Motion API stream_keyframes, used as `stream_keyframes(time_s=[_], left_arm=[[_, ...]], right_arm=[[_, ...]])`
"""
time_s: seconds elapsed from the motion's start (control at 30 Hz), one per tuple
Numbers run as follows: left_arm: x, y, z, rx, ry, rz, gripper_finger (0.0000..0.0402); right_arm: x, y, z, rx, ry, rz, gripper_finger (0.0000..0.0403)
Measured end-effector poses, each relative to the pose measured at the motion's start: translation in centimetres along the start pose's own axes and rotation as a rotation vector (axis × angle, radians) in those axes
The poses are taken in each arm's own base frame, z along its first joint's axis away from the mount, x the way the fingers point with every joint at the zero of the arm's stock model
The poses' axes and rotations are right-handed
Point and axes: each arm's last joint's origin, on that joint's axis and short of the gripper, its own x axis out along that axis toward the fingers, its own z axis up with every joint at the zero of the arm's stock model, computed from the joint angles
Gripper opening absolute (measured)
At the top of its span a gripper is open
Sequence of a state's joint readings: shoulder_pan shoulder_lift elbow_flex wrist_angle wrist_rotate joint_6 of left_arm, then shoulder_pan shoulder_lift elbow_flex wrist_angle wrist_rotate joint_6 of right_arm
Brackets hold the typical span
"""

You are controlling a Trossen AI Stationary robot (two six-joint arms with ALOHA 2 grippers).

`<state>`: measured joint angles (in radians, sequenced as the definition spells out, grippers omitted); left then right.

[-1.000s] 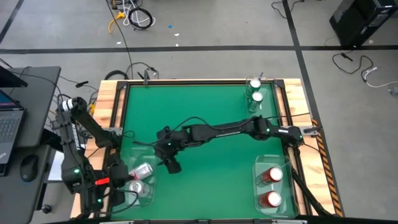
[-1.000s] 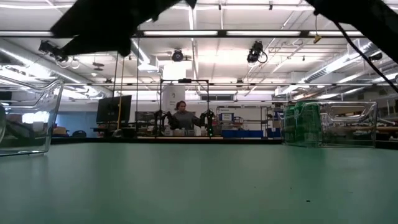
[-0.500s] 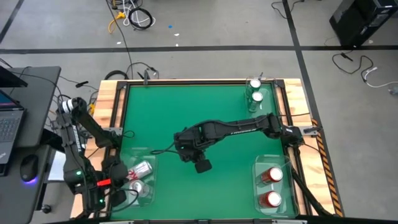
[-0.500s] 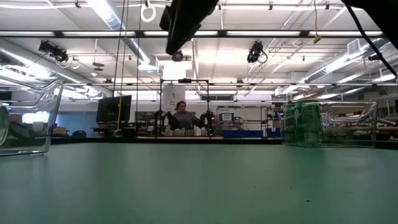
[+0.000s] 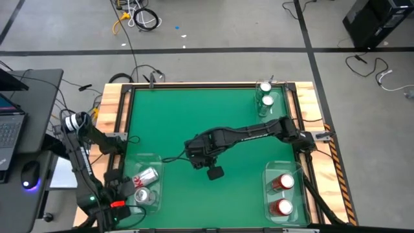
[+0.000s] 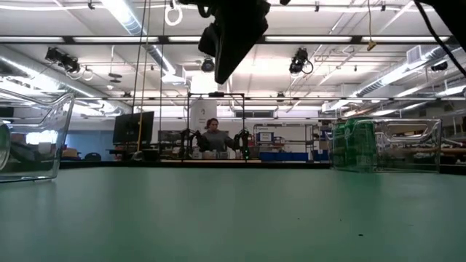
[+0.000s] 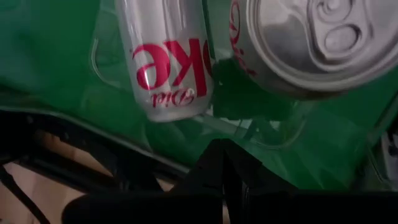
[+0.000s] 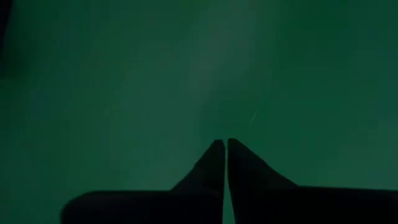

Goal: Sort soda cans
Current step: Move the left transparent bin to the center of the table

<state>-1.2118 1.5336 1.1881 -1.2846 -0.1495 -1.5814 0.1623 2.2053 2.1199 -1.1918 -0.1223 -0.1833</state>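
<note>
Two silver-grey soda cans are in the clear tray (image 5: 154,162) at the near left: one lies on its side (image 5: 146,176) (image 7: 165,62), the other stands upright (image 5: 142,195) (image 7: 317,37). My left gripper (image 5: 124,193) (image 7: 224,149) hangs shut over that tray's outer rim, pointing down, with nothing in it. My right gripper (image 5: 213,172) (image 8: 224,146) (image 6: 233,36) is shut and holds nothing, above the bare green mat at mid-table. Two green cans (image 5: 265,94) stand in the far-right tray. Two red cans (image 5: 283,194) stand in the near-right tray.
The green mat (image 5: 194,116) lies inside a wooden frame (image 5: 111,110). In the low view the left tray (image 6: 36,138) and the tray of green cans (image 6: 357,145) stand at the sides. A laptop and mouse sit on a side desk (image 5: 19,129).
My right gripper has swung from beside the near-left tray toward the table's right, out over the middle of the mat, and has tipped to point more steeply down. My left gripper has sunk a little toward the near-left tray. The cans have not moved.
</note>
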Motion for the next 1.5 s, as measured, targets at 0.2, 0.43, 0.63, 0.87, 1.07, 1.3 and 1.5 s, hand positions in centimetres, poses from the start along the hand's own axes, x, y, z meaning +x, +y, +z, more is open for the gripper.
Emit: stream_keyframes(time_s=[0.2,0.43,0.63,0.87,1.07,1.3,1.5], left_arm=[[0.7,-0.2,0.0,-0.02,-0.021,0.016,0.0],[3.1,0.0,0.0,-0.074,0.058,0.018,0.0],[4.8,0.9,0.8,-0.105,0.064,0.073,0.0],[5.5,1.3,1.9,-0.109,-0.039,0.094,0.0],[5.5,1.1,2.4,-0.085,-0.091,0.079,0.0],[4.5,0.4,2.6,-0.089,-0.092,0.033,0.0],[2.2,0.0,2.9,-0.084,-0.082,0.028,0.0]], right_arm=[[-1.5,0.1,-1.9,0.016,-0.125,-0.027,0.0002],[-1.6,-0.3,-5.9,0.107,-0.264,-0.08,0.0001],[-1.2,0.2,-8.5,0.155,-0.362,-0.085,0.0001],[-1.0,0.4,-9.9,0.184,-0.403,-0.111,0.0],[-1.0,0.3,-9.7,0.183,-0.429,-0.125,0.0001],[-1.1,0.3,-9.4,0.179,-0.454,-0.127,0.0002],[-1.4,0.2,-8.8,0.172,-0.523,-0.134,0.0002]])
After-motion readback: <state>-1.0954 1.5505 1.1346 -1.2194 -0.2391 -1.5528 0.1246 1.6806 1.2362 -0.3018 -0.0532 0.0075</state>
